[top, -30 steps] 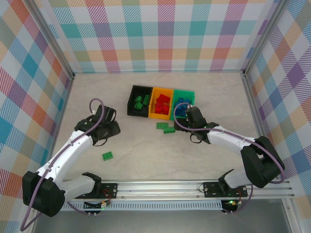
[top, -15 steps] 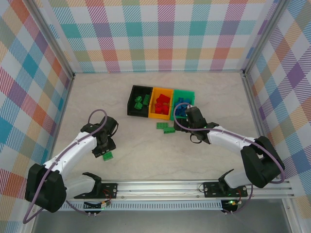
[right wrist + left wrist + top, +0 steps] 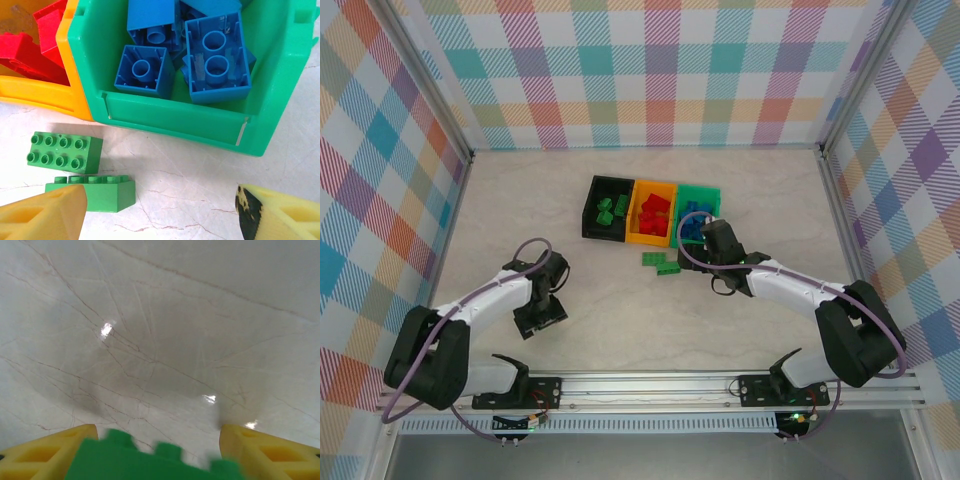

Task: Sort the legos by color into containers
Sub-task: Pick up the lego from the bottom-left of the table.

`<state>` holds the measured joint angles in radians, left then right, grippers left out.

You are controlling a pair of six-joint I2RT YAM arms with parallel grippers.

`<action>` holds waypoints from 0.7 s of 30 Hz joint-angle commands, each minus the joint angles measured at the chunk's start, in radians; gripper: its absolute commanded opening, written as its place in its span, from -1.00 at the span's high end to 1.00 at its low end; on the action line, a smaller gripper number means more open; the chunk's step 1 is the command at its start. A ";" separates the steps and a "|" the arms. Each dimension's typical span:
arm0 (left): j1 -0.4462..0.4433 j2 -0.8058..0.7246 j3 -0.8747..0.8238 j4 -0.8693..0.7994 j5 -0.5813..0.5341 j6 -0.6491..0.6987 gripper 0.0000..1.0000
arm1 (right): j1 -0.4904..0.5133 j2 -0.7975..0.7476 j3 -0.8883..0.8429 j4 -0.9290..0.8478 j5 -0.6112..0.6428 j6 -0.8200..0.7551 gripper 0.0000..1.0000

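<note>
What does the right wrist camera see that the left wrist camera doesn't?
Right wrist view, not the left: a green plastic bin holding blue studded bricks, an orange plastic bin with red bricks beside it, and two green studded bricks lying on the table in front. Left wrist view, not the right: one blurry green brick, very close, by the left hand's yellow fingers. Both: the pale marbled table and yellow fingers at the bottom corners.
</note>
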<state>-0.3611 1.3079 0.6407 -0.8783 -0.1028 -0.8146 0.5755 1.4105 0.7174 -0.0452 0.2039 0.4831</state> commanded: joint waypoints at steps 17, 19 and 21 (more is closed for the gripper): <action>0.031 0.024 0.014 0.067 0.026 0.045 -0.13 | 0.000 -0.014 -0.006 0.012 -0.016 0.002 -0.57; 0.031 0.019 0.008 0.081 0.038 0.051 -0.09 | 0.000 -0.009 -0.004 0.011 -0.014 0.003 -0.57; 0.031 0.015 0.005 0.095 0.047 0.058 -0.05 | 0.001 -0.007 0.002 0.002 -0.012 0.002 -0.57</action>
<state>-0.3431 1.3266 0.6403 -0.8375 -0.0792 -0.7662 0.5755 1.4105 0.7162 -0.0456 0.1993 0.4831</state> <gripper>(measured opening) 0.533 0.785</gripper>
